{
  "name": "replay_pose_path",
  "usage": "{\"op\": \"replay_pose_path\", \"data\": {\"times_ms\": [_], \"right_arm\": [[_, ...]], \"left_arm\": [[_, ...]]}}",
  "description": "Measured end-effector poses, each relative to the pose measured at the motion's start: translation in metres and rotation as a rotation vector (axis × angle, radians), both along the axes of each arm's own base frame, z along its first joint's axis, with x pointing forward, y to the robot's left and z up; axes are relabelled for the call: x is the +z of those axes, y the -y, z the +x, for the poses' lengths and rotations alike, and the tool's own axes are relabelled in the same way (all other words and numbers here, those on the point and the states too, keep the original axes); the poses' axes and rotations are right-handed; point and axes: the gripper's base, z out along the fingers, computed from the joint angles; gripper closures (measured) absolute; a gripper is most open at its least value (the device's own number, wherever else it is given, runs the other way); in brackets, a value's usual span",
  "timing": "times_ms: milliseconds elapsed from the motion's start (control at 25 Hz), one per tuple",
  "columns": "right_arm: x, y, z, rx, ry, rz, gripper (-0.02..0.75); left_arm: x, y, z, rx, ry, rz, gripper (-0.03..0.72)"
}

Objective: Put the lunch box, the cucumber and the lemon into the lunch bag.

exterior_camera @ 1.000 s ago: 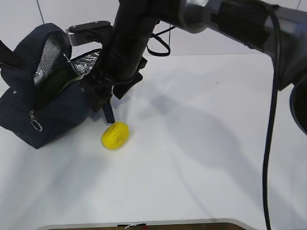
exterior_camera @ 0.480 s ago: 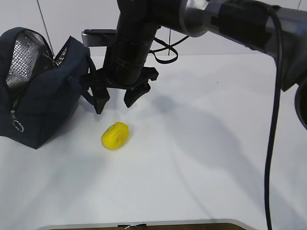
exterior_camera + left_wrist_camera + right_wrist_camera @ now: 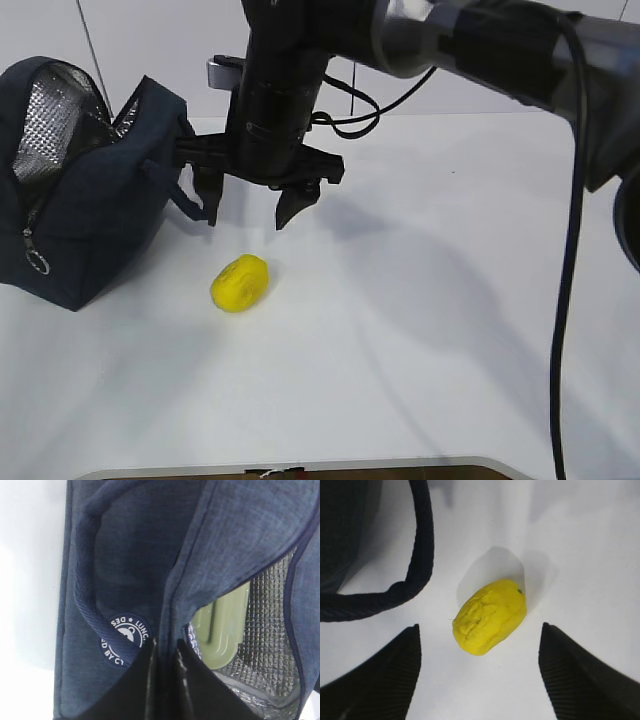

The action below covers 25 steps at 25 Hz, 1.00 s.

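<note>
The yellow lemon lies on the white table just right of the navy lunch bag. My right gripper hangs open above it. In the right wrist view the lemon sits between and slightly ahead of the two dark fingers, untouched. My left gripper is shut on the fabric rim of the lunch bag, holding its mouth open. The pale green clip of the lunch box shows inside against the foil lining. The cucumber is hidden.
A loop handle of the bag sticks out above the table left of the lemon, close to my right gripper's left finger. A zipper pull ring hangs at the bag's front. White table stretches to the right and front.
My right gripper has turned and moved slightly right over the lemon, still open. The bag has tipped back to the left. The lemon has not moved.
</note>
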Motion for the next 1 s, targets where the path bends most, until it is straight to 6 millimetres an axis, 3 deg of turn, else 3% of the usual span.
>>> {"op": "replay_pose_path", "data": {"times_ms": [240,640,1000], "right_arm": [[-0.007,-0.006,-0.003,-0.088,-0.041,0.010,0.160],[-0.045,-0.019,-0.005,-0.153,-0.120,-0.029,0.160],[-0.056,-0.018,-0.003,-0.213,-0.132,-0.051,0.158]], "left_arm": [[0.000,0.000,0.000,0.000,0.000,-0.001,0.680],[0.000,0.000,0.000,0.001,0.001,-0.002,0.680],[0.000,0.000,0.000,0.001,0.001,-0.002,0.680]]}}
